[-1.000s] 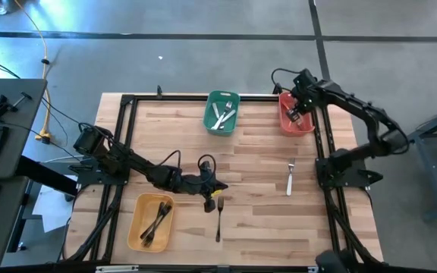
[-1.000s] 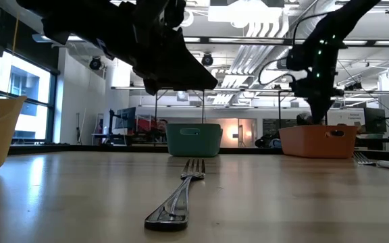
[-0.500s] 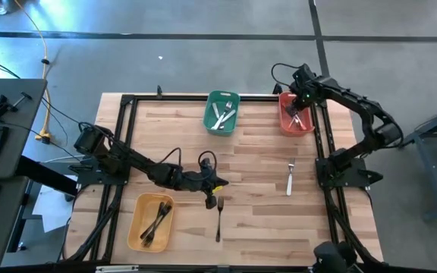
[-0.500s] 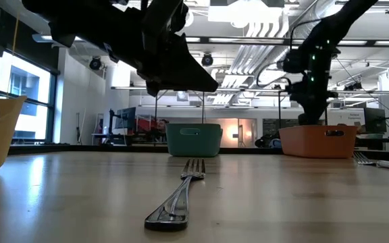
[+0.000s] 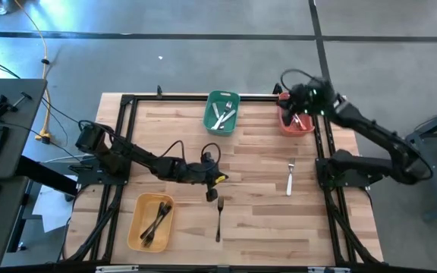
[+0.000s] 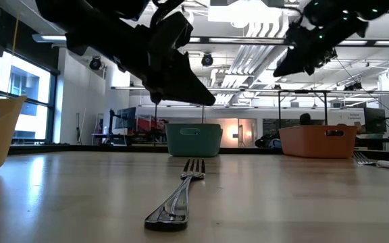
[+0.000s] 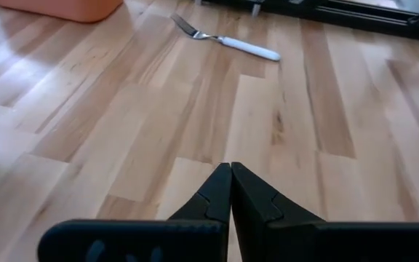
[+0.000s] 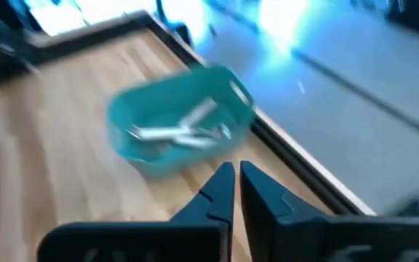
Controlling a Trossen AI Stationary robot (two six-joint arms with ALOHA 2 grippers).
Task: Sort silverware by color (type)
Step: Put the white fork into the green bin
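Observation:
A black fork (image 5: 219, 216) lies flat on the table's near middle, its tines toward the far edge (image 6: 181, 192). My left gripper (image 5: 220, 180) hangs shut and empty a hand's width above the table beyond those tines (image 7: 230, 167). A white-handled fork (image 5: 290, 178) lies flat at the right (image 7: 228, 41). My right gripper (image 5: 288, 97), shut and empty, hovers high over the red bin's (image 5: 284, 121) left rim, pointing at the green bin (image 8: 173, 131).
The green bin (image 5: 221, 111) at the far middle holds white-handled forks. The yellow bin (image 5: 150, 221) at the near left holds black forks. A fork lies in the red bin at the far right. Bare wood stretches between the loose forks.
My right gripper has risen out of the red bin and tipped from pointing down to slanting toward the table's left; a fork now shows lying in that bin. My left gripper has swung a little toward the far edge, away from the black fork's tines, staying shut.

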